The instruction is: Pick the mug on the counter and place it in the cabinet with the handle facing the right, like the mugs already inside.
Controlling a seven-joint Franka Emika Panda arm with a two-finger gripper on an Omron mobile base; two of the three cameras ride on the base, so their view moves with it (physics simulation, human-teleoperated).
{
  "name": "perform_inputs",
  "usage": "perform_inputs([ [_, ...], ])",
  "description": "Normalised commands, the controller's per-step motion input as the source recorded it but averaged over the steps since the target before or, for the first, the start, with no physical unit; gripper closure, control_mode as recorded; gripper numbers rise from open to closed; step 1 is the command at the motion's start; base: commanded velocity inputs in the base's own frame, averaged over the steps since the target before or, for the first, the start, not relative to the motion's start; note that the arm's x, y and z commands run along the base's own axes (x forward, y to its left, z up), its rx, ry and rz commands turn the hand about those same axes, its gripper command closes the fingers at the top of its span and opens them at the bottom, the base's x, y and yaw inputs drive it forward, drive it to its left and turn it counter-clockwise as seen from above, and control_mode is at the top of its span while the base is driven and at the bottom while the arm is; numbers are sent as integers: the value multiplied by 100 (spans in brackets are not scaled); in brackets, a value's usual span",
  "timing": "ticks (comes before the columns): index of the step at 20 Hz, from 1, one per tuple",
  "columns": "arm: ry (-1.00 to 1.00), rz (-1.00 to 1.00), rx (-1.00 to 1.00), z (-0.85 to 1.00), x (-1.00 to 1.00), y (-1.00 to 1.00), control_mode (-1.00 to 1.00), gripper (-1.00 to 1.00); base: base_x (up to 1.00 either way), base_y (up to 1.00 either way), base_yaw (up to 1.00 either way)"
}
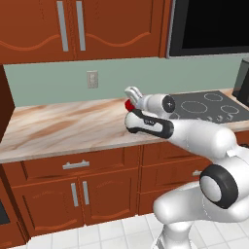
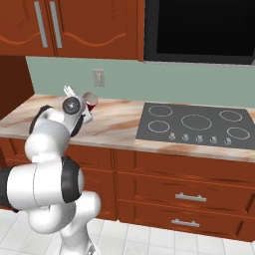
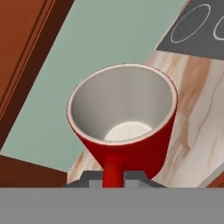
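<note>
The small red mug (image 3: pixel 131 146) with a pale inside fills the hand view, its open mouth facing the camera. Its red loop handle (image 3: pixel 113 168) runs down between the two fingertips (image 3: pixel 89 179), and my gripper (image 3: pixel 113 178) is shut on that handle. From the base, the mug (image 1: pixel 129 104) (image 2: pixel 90 103) shows just past the gripper (image 1: pixel 132 96) (image 2: pixel 82 102), over the marbled counter (image 1: pixel 63 126) (image 2: pixel 114 122) near the back wall. Whether the mug rests on the stone or hangs just above it, I cannot tell. A plain dark side panel of the cabinet (image 1: pixel 4 102) (image 2: pixel 12 84) stands at the left edge; its inside is out of view.
A dark cooktop (image 1: pixel 204 107) (image 2: pixel 196 124) lies in the counter right of the mug. Above it hangs a black appliance (image 1: pixel 209 26) (image 2: pixel 199 30). Wavy-panelled upper cabinets (image 1: pixel 73 24) overhang the counter. A wall outlet (image 1: pixel 92 79) sits behind it.
</note>
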Motion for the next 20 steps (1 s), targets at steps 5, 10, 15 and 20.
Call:
perform_inputs([
  [5,13,7,0,1,-10,0,-100,100,0,0,0],
  [10,16,10,-8,0,-14,0,-100,100,0,0,0],
  [15,14,12,-20,0,-11,2,-100,100,0,0,0],
  [20,10,14,-29,0,-21,5,-100,100,0,0,0],
])
